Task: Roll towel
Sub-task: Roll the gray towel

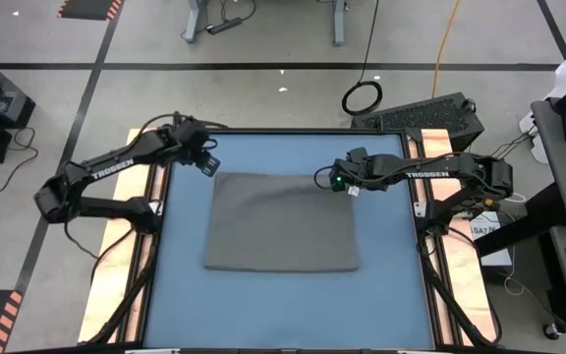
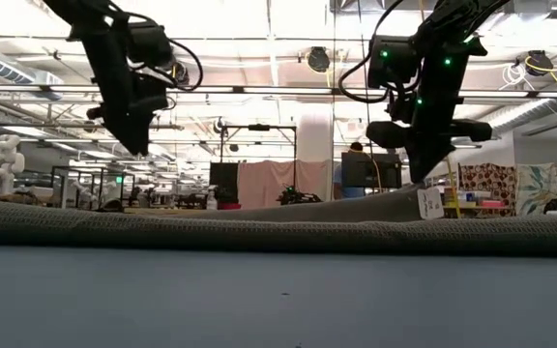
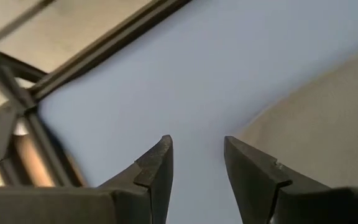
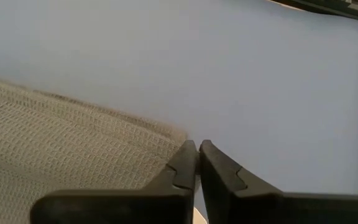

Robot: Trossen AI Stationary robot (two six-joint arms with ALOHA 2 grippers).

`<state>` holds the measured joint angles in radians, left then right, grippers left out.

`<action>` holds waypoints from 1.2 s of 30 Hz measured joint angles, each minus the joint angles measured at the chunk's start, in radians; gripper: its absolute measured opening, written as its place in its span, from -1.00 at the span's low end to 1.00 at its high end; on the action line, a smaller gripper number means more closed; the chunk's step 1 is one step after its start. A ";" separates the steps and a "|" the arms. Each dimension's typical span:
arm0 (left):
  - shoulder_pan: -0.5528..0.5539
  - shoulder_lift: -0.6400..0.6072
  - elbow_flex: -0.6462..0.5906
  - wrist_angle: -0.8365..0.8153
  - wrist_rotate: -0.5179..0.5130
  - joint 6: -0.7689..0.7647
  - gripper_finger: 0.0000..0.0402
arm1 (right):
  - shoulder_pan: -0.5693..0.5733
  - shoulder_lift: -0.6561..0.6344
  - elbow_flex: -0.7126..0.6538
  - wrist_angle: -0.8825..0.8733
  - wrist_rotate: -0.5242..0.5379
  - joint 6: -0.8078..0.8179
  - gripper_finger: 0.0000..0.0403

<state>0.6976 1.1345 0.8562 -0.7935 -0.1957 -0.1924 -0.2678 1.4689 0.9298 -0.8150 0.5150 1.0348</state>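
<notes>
Towel (image 1: 283, 221) is lying flat and unrolled near the middle of the blue table (image 1: 391, 295), somewhat nearer the far edge, with its small white tag (image 2: 430, 203) at the far right corner. That corner is being lifted a little: in the low view the cloth is seen rising toward the right gripper (image 1: 333, 180), whose fingers are pressed together right at the towel's edge in the right wrist view. Cloth appears to be pinched there, judging by the raised corner, though the contact itself is hidden behind the fingertips. The left gripper (image 1: 207, 162) is being held above the far left corner, just beside the cloth but not touching it, with its jaws spread.

The step in hand is judged to be the taking of the far edge at both corners. For it to go well, the left corner should be gripped at a matching spot before any rolling is begun, so that the edge is being carried level. Both corners should then be turned over toward the near edge together and at one pace; otherwise the roll is likely to go crooked or loose.

Being counted: one towel, one tag, two grippers, one table.
</notes>
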 joint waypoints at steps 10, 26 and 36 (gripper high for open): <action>0.034 0.027 -0.001 0.040 0.088 -0.009 -0.26 | -0.035 0.000 0.020 -0.054 -0.055 0.053 -0.37; 0.017 0.027 -0.001 0.046 0.427 -0.016 -0.26 | -0.028 -0.002 0.275 -0.136 -0.299 -0.167 0.01; -0.213 0.027 -0.002 0.029 0.529 -0.115 -0.26 | 0.209 -0.001 0.002 0.145 -0.464 -0.057 -0.22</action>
<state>0.4847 1.1610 0.8547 -0.7647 0.3337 -0.3076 -0.0586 1.4681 0.9320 -0.6703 0.0507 0.9775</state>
